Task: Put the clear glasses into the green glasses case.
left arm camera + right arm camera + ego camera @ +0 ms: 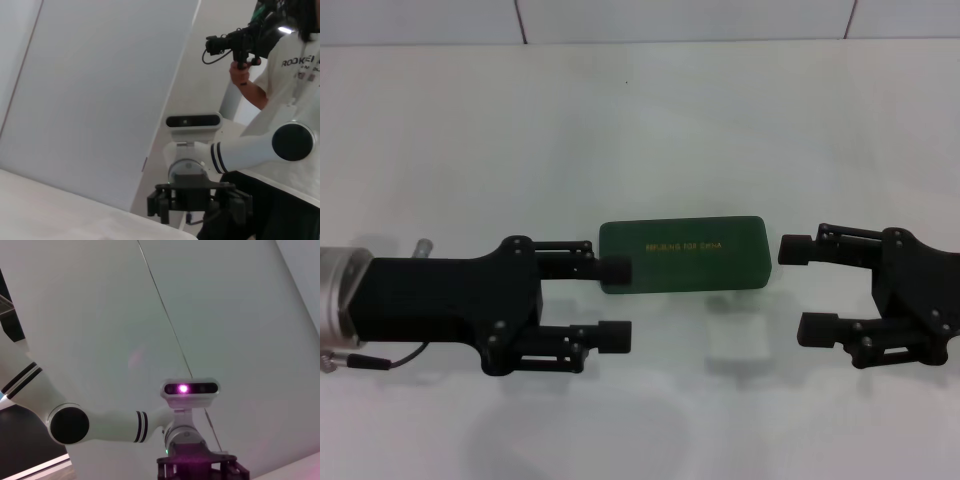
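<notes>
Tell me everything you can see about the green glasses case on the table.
The green glasses case is a dark green rectangle with rounded corners and a matte-looking surface, with a line of small gold lettering across its top. It lies flat and closed on the white table, long side running left to right, between the two end effectors. The left end effector is open, its upper fingertip over the case's left end; contact is unclear. The right end effector is open and apart from it. Just in front lie only faint shadows.
</notes>
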`<action>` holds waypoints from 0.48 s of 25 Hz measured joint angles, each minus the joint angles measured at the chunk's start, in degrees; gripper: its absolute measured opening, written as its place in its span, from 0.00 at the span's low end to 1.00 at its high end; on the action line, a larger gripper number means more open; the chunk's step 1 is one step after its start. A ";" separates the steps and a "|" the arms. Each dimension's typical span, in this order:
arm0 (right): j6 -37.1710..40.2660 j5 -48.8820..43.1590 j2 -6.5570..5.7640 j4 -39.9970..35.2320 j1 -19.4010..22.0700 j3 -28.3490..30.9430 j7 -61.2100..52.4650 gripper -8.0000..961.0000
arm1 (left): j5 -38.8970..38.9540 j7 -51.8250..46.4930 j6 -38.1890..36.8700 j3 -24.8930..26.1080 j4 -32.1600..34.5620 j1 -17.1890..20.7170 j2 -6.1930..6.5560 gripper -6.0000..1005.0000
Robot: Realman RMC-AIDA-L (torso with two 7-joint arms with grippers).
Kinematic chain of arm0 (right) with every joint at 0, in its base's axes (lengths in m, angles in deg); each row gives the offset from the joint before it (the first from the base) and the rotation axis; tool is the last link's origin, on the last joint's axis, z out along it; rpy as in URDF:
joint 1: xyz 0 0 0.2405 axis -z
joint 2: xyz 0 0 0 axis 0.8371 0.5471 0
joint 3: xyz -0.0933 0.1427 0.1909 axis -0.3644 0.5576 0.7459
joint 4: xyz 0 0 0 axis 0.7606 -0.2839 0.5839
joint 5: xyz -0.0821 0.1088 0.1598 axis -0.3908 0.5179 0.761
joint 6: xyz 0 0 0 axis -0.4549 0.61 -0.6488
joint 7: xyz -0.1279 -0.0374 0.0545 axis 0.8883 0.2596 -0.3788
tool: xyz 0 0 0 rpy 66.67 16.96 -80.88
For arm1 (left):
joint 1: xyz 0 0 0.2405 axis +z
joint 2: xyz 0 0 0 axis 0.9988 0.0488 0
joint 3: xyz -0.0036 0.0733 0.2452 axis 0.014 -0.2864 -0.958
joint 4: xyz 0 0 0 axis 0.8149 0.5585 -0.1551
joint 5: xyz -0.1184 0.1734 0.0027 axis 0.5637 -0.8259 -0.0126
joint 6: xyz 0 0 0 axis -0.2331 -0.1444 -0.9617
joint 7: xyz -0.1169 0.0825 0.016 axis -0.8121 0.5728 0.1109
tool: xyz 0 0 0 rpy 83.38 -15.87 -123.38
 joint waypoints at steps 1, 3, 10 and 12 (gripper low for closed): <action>0.06 0.00 0.00 0.00 -0.01 -0.13 0.00 0.87 | 0.00 0.00 -0.01 0.21 0.00 0.07 0.01 0.68; 0.14 0.00 0.00 0.00 -0.02 -0.39 0.06 0.87 | -0.02 0.30 -0.03 0.64 0.13 0.17 -0.07 0.68; 0.07 -0.01 0.00 0.00 -0.05 -2.13 0.30 0.87 | -0.57 0.87 -0.10 1.10 0.47 0.25 -0.27 0.69; -0.19 -0.01 0.00 -0.01 0.01 -2.29 0.35 0.87 | -0.61 0.77 -0.09 1.26 0.46 0.32 -0.22 0.69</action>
